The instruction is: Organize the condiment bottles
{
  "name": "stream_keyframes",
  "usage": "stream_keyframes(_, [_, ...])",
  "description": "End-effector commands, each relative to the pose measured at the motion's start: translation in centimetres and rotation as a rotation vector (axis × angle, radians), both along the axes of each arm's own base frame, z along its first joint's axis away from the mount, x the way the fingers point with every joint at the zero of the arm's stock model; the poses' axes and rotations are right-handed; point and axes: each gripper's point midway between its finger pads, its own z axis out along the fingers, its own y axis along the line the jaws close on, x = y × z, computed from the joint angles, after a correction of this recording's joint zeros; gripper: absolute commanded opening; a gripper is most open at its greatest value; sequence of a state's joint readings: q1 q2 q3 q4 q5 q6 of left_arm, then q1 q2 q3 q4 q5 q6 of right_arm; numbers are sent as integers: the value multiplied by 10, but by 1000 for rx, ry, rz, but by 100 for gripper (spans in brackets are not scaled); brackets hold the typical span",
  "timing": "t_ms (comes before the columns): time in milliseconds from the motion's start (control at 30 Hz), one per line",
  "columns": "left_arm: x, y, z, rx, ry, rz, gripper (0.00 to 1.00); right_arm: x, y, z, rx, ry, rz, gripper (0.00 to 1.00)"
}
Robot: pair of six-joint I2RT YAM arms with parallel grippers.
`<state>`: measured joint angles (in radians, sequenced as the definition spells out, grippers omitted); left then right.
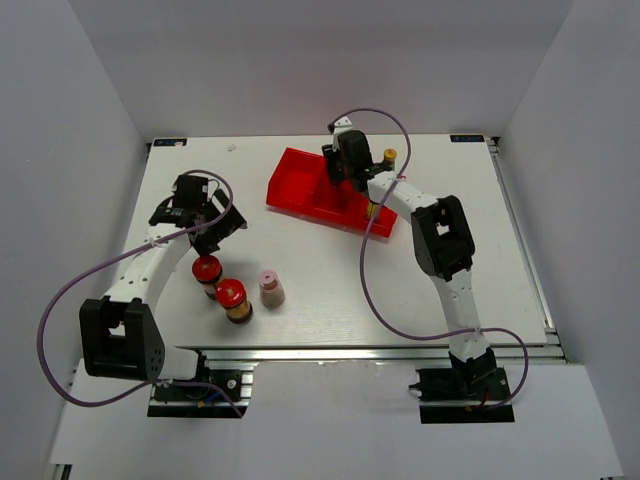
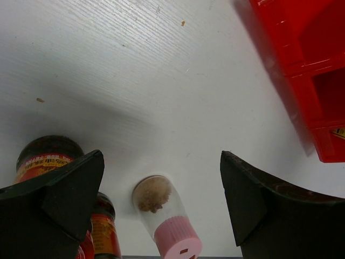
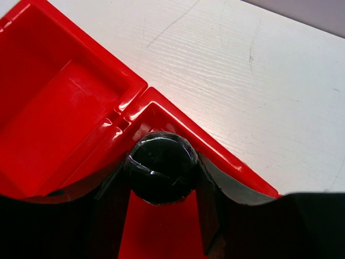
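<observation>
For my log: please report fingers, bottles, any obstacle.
Left fingers open, empty. Right fingers opening around dark-capped bottle over red tray. No obstacle seen.

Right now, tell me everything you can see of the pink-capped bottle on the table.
The pink-capped bottle is small and slim, with a clear, plastic-looking body holding some brownish powder and a pink cap on top. It stands upright on the white table near the front edge, just right of the nearest red-lidded jar and apart from it. Only the table touches it; the open left tool hangs nearby, clear of it.
</observation>
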<state>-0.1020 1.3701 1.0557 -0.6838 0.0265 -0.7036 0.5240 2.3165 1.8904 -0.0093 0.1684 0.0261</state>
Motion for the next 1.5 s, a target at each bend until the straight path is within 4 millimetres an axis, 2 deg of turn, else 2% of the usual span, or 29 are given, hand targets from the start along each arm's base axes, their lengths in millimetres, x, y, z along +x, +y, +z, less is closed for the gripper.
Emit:
stream_keyframes(0, [-3,-1,-1,-1,19,-15,98,9,-1,26,21,-56,-36,52])
stream_keyframes(33, [-4,-1,-3,1,26,-14,98,9,-1,27,21,-58,-37,57])
stream_keyframes(67, [-4,-1,-1,1,22,-14,98,9,-2,28,22,-57,-36,67])
stream_keyframes(100, [-4,-1,-1,-1,20,-10,98,8,-1,33,26,-64,-33,71])
stream_keyframes(167, [-3,-2,4,-8,1,-17,98,1,-1,31,20,-39,-18,80])
stream_keyframes(200, [-2,-3,8,-11,-9,-20,98,-1,-1,42,31,-53,-14,83])
stream_keyframes(267, [-2,-5,12,-20,-24,-30,98,-7,-1,43,36,-50,4,89])
stream_keyframes(300, [-2,-6,13,-26,-25,-36,98,-8,0,56,51,-73,14,89])
stream_keyframes(333, [-3,-8,12,-35,-23,-44,98,-12,2,55,58,-72,36,89])
stream_keyframes(400, [-3,-9,11,-35,-20,-49,98,-17,3,68,77,-89,56,89])
stream_keyframes(533, [-5,-10,13,-40,-29,-56,98,-26,8,81,102,-96,108,89])
stream_keyframes(733, [-7,-13,35,-34,-72,-83,98,-41,14,112,144,-128,156,89])
stream_keyframes(767, [-9,-14,39,-23,-78,-86,98,-46,13,122,153,-139,157,89])
stream_keyframes(833, [-18,-32,43,-4,-75,-166,98,-58,18,133,181,-143,207,89])
stream_keyframes(867, [-19,-35,47,29,-79,-177,98,-69,15,137,190,-145,216,89])
stream_keyframes(900, [-31,-48,45,62,-50,-226,98,-75,16,144,211,-164,236,89])
stream_keyframes(933, [-32,-51,50,102,-60,-238,98,-86,12,163,238,-195,247,89])
stream_keyframes(967, [-36,-50,47,146,-41,-245,98,-95,12,167,254,-201,270,89])
stream_keyframes(1000, [-40,-58,47,150,-43,-282,98,-104,9,153,253,-182,279,89])
stream_keyframes(1033, [-41,-61,46,154,-41,-305,98,-111,8,154,267,-180,291,89])
stream_keyframes(1067, [-43,-63,45,155,-37,-327,98,-121,5,166,281,-195,303,89])
stream_keyframes(1100, [-45,-68,43,162,-32,-349,98,-130,4,156,280,-170,321,89])
stream_keyframes(1133, [-46,-68,41,181,-25,-363,98,-139,1,165,292,-182,328,89])
stream_keyframes(1167, [-52,-72,37,212,-2,-386,98,-150,-6,149,287,-155,324,89])
stream_keyframes(1233, [-58,-77,32,224,15,-422,98,-154,-9,157,301,-176,318,89])
stream_keyframes(1467, [-81,-102,12,271,83,-556,98,-172,-20,150,312,-163,305,89])
